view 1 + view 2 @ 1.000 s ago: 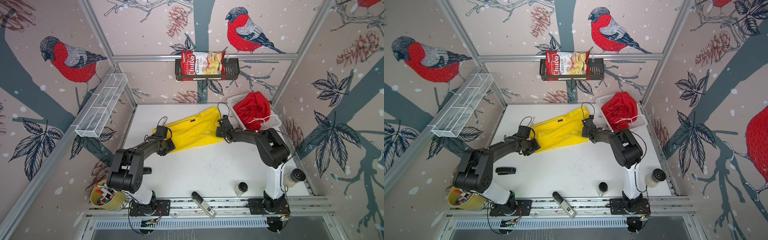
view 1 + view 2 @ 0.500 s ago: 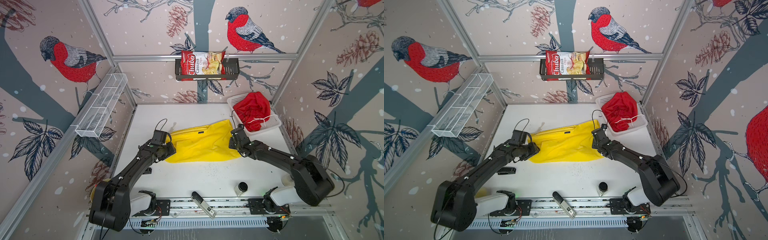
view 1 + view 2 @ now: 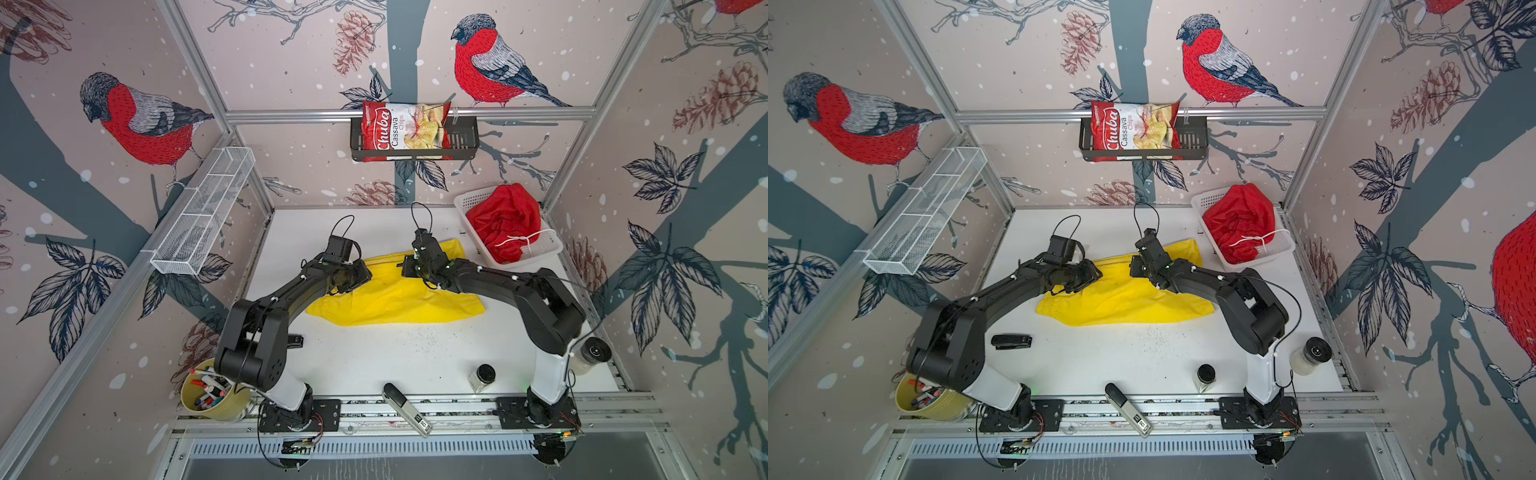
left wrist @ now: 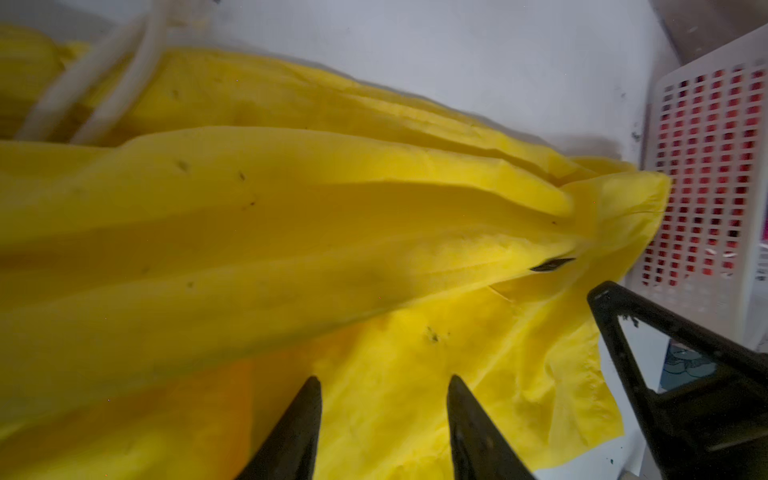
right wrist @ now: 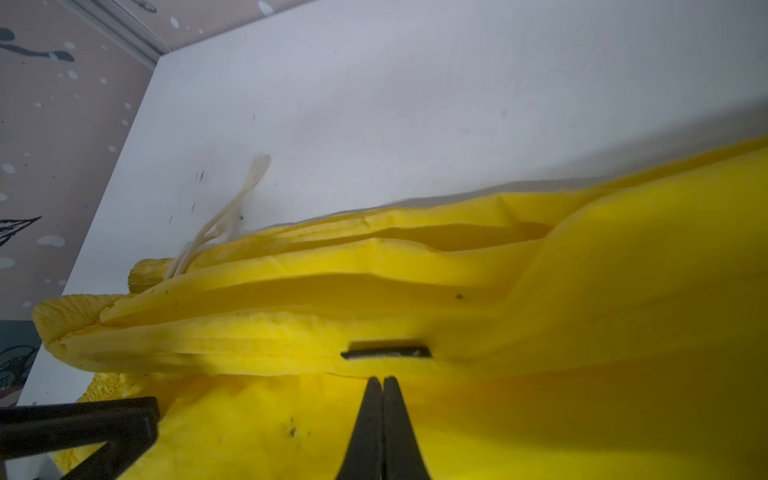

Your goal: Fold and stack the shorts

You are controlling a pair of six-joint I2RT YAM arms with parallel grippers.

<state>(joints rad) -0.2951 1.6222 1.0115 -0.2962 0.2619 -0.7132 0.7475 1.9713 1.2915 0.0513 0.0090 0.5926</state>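
Note:
The yellow shorts (image 3: pixel 399 301) (image 3: pixel 1125 301) lie crumpled across the middle of the white table. Both grippers sit at their far edge. In the left wrist view, my left gripper (image 4: pixel 384 379) (image 3: pixel 360 274) hovers open over the yellow fabric (image 4: pixel 291 232), its jaws empty. My right gripper (image 5: pixel 382 379) (image 3: pixel 409 266) is shut with its tips on a fold of the yellow shorts (image 5: pixel 582 291), just in front of a black tag (image 5: pixel 386 352). The red shorts (image 3: pixel 503 220) (image 3: pixel 1237 224) lie bunched in the white basket (image 3: pixel 469 199) at the back right.
A chips bag (image 3: pixel 403 131) sits in a black rack on the back wall. A wire shelf (image 3: pixel 203 212) hangs on the left wall. A black stapler (image 3: pixel 297 340), a small jar (image 3: pixel 482 376), a bottle (image 3: pixel 594 351) and a marker cup (image 3: pixel 212 390) ring the front.
Both grippers have left the ends of the shorts and come together at the middle of their far edge. The right gripper has closed; the shorts lie nearer the front.

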